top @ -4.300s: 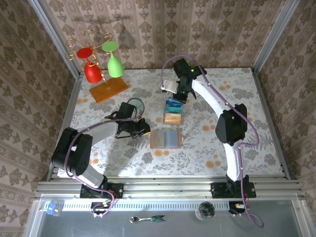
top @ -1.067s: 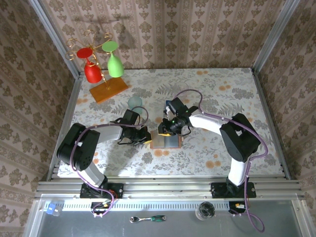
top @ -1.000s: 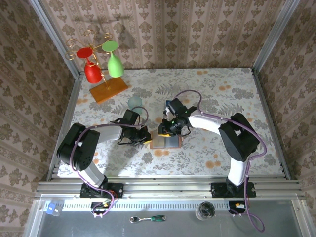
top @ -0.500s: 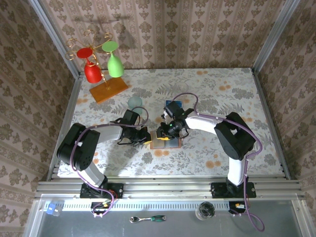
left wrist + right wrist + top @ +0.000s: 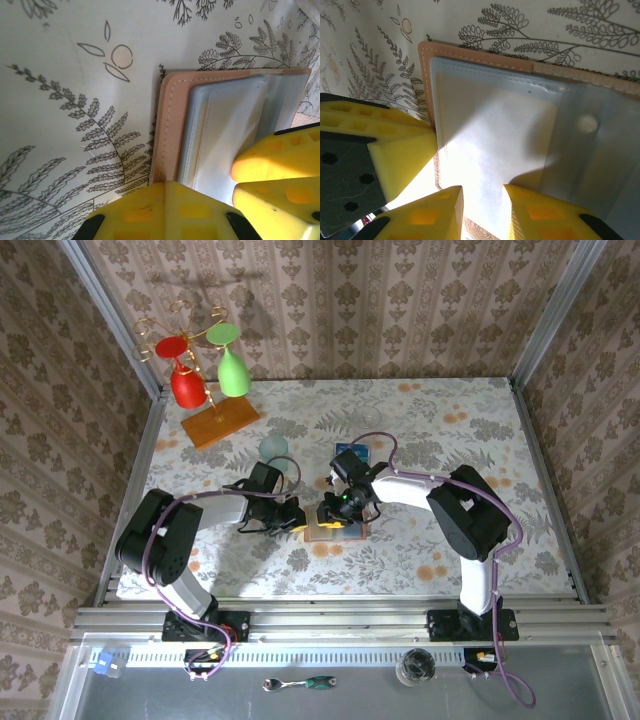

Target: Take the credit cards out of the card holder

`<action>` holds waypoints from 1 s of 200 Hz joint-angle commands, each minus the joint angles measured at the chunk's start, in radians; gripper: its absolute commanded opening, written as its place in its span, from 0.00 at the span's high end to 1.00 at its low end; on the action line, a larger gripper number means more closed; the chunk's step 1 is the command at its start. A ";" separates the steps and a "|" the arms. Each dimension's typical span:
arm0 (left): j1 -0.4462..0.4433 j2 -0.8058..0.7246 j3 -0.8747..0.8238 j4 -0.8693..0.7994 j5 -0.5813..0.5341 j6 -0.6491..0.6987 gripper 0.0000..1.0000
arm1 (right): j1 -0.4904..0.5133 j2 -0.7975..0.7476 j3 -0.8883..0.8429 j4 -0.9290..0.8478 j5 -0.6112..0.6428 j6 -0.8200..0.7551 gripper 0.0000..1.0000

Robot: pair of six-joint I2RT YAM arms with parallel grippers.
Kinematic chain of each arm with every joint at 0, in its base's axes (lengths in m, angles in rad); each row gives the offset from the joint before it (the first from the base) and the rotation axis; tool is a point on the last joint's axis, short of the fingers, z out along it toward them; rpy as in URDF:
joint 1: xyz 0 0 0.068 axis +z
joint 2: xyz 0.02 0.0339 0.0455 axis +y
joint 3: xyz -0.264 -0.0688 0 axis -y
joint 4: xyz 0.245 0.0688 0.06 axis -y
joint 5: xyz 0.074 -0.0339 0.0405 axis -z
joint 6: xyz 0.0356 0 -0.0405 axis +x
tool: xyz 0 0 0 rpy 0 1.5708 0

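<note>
Right end effector (image 5: 337, 508) has crept toward 7 o'clock, narrowly parted and empty, over the card holder (image 5: 340, 531), centre of the counter (image 5: 470, 430). The left end effector (image 5: 293, 517), closed, pins its 9 o'clock edge. Extraction is underway; next, catch a card's edge.

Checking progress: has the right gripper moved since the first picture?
Yes. The right gripper came nearer, from behind the teal card onto the card holder.
</note>
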 commanded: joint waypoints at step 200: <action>0.025 0.011 0.061 -0.087 -0.008 0.052 1.00 | -0.035 -0.095 -0.138 0.094 0.049 0.090 0.73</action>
